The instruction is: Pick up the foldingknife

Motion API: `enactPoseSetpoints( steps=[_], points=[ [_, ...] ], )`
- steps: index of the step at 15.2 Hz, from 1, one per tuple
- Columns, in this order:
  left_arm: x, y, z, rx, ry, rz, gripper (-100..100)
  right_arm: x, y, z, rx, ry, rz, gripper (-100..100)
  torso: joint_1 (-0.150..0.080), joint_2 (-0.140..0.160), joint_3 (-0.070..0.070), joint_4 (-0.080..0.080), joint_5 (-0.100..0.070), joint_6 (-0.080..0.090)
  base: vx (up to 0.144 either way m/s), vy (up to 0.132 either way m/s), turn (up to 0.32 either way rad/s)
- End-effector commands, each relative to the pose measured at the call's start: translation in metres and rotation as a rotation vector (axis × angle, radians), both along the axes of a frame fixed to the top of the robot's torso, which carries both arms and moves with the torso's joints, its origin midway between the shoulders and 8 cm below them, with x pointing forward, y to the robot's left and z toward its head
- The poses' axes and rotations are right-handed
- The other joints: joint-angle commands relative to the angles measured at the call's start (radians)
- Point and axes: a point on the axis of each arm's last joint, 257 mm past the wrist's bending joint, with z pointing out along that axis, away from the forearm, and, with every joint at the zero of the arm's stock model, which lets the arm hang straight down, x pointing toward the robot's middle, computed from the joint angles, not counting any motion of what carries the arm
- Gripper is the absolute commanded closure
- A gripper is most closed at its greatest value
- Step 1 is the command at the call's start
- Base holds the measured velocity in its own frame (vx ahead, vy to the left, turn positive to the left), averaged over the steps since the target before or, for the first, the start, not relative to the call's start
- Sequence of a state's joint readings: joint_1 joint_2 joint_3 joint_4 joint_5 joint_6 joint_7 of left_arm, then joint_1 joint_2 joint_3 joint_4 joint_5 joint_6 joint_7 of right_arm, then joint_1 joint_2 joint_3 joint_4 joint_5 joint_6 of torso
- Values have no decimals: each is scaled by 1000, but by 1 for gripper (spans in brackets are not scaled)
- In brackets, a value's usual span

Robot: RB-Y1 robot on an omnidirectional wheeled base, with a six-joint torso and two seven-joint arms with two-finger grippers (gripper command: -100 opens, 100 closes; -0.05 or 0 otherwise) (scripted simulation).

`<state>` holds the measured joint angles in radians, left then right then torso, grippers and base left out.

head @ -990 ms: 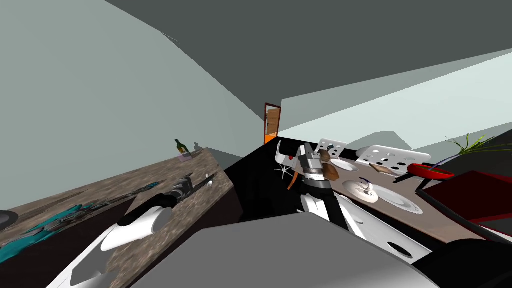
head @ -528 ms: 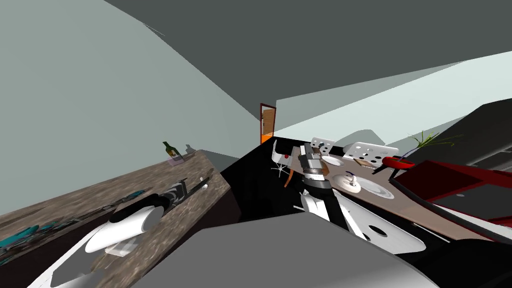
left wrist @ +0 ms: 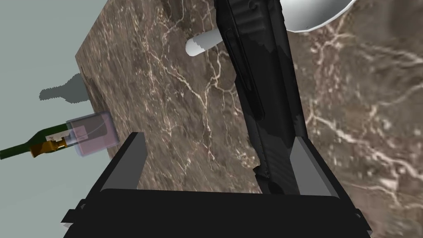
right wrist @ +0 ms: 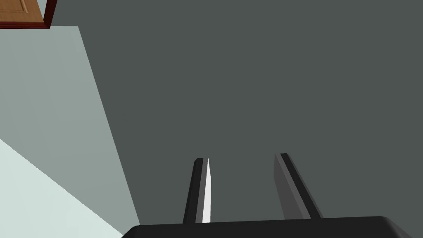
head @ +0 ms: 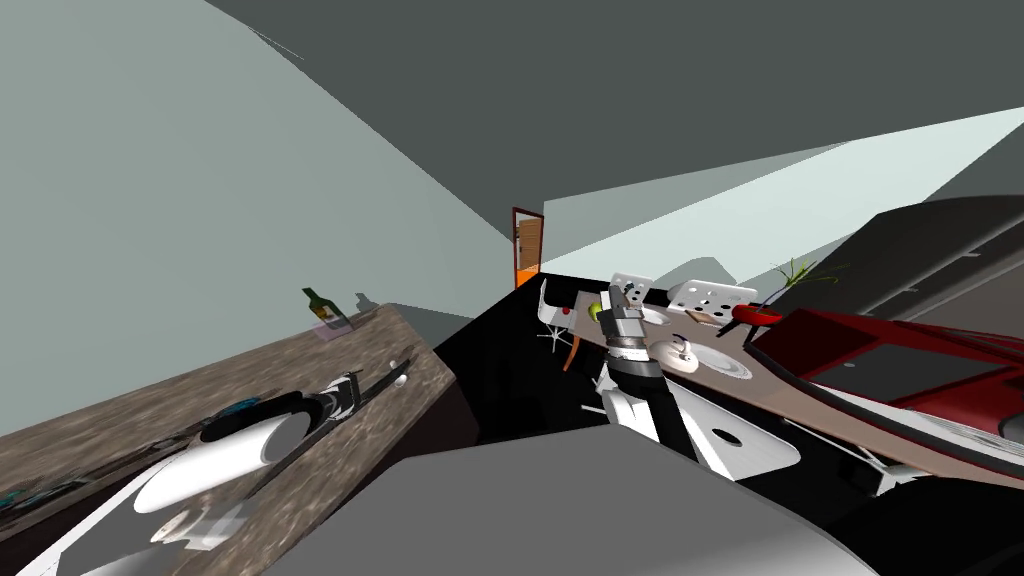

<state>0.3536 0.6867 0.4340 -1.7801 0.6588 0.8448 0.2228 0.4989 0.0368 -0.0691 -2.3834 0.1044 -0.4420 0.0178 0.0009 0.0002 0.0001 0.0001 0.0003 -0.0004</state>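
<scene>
Foldingknife (left wrist: 264, 82): long, slim and black with greyer patches, lying flat on the brown, pale-veined worktop (left wrist: 359, 107). It runs between the fingers of the left hand (left wrist: 221, 138), close against one finger. These fingers stand wide apart, not clamped. Right hand (right wrist: 241, 157): fingers apart, nothing between them.

The robot's head camera swung to the right, so the whole room slid left. The green bottle (head: 318, 303) and the orange door (head: 527, 247) ended up further left. The plant (head: 800, 270) moved in from the right edge. The big red thing (head: 830, 330) came further into view and looked larger. A small green thing (head: 597, 310) showed up beside the right gripper (head: 622, 297).
</scene>
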Motion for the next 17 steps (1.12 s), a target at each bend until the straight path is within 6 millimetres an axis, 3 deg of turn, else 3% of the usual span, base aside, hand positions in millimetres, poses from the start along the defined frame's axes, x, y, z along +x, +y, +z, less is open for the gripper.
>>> enactPoseSetpoints(
  steps=[1, 3, 4, 6, 7, 10, 17],
  points=[
    [-11, 13, -5, -40, 41, 41, -100, 0, 0, 0, 0, 0, 0, 0, 0, 0, 0, 0, 0, 0, -5, -1, -149],
    [-16, 12, -10, -50, 68, 45, -100, 0, 0, 0, 0, 0, 0, 0, 0, 0, 0, 0, 0, 1, -7, 5, -118],
    [-24, 23, -11, -83, 88, 82, -100, 0, 0, 0, 0, 0, 0, 0, 0, 0, 0, 0, 0, 0, -7, 5, -146],
    [-31, 21, -17, -95, 123, 86, -100, 0, 0, 0, 0, 0, 0, 0, 0, 0, 0, 0, 0, 1, -7, 8, -131],
    [-38, 30, -17, -127, 137, 122, -100, 0, 0, 0, 0, 0, 0, 0, 0, 0, 0, 0, 0, 0, -7, 7, -157],
    [-45, 28, -23, -140, 175, 126, -100, 0, 0, 0, 0, 0, 0, 0, 0, 0, 0, 0, 0, 0, -5, 8, -67],
    [-84, 42, -32, -269, 291, 239, -100, 0, 0, 0, 0, 0, 0, 0, 0, 0, 0, 0, 0, 0, -4, 9, -124]
  ],
)
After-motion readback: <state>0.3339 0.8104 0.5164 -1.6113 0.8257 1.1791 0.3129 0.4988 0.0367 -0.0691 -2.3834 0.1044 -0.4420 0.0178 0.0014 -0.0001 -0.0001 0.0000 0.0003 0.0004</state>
